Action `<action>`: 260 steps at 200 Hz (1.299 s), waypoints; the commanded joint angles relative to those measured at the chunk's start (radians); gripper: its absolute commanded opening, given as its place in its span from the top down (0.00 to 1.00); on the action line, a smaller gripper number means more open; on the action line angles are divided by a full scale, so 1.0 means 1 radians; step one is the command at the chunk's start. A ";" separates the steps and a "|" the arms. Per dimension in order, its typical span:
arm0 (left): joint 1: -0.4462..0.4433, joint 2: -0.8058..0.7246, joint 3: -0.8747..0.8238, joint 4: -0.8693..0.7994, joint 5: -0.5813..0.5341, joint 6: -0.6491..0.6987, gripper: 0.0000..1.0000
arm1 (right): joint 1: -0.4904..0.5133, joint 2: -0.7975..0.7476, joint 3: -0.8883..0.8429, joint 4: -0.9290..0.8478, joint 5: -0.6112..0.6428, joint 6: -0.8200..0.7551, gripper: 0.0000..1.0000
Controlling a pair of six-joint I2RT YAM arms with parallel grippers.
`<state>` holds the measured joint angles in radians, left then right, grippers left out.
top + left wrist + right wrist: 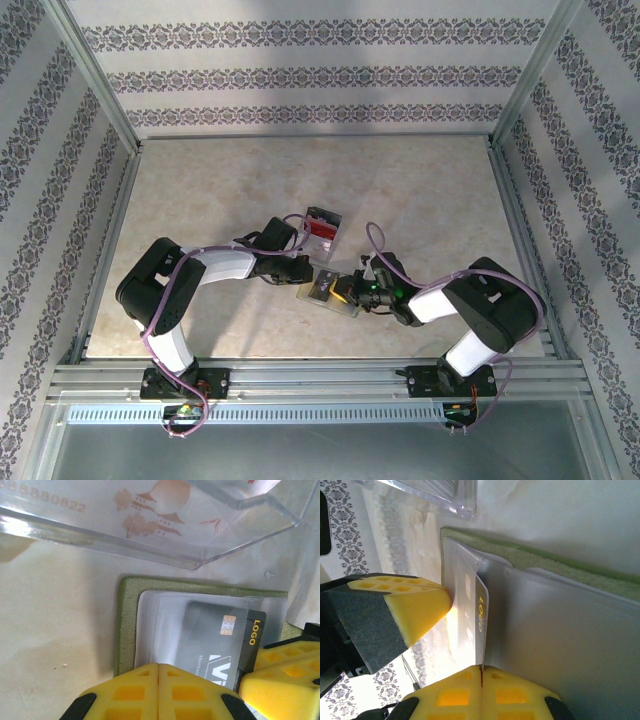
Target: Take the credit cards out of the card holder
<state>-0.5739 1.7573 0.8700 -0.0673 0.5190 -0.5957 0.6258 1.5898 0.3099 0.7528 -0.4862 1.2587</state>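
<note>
Mid-frame in the top view, the left tool point(158, 670), closed empty, seems to pin the card holder point(127, 625) to the surface point(420, 200) so the right tool point(481, 672), clamped on the dark grey card point(212, 640), can draw it out.

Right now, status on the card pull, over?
Left end effector shut, tip pressing card holder. Right end effector shut on dark grey card, card partly inside. Clear box close beyond, not blocking.

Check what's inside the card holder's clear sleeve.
A dark grey card with a chip and LOGO print, sitting in the card holder sleeve. Left gripper fingers cover its lower edge; any card beneath is hidden.
</note>
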 commanded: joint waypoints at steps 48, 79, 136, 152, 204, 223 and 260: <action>0.008 -0.009 -0.003 -0.018 -0.006 -0.001 0.88 | -0.020 -0.126 -0.097 -0.066 0.030 -0.036 0.97; 0.007 -0.081 0.002 0.041 0.038 -0.006 0.80 | -0.043 -0.247 -0.120 -0.148 0.028 -0.080 0.99; 0.029 -0.302 0.045 -0.052 -0.024 0.099 0.63 | -0.125 -0.606 -0.028 -0.610 0.023 -0.291 1.00; 0.051 -0.388 0.039 -0.089 -0.060 0.140 0.59 | -0.159 -0.701 0.013 -0.729 0.028 -0.364 1.00; 0.126 -0.669 -0.038 -0.094 -0.093 0.268 0.45 | -0.205 -0.819 0.231 -1.004 0.014 -0.658 1.00; 0.131 -0.760 -0.059 -0.093 -0.085 0.375 0.38 | -0.203 -0.784 0.334 -1.080 -0.018 -0.784 1.00; 0.134 -0.907 -0.073 -0.100 -0.027 0.582 0.22 | -0.172 -0.681 0.559 -1.268 -0.017 -1.059 1.00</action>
<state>-0.4530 0.9253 0.8066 -0.1394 0.4461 -0.2192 0.4290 0.8661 0.7525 -0.3492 -0.4892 0.4541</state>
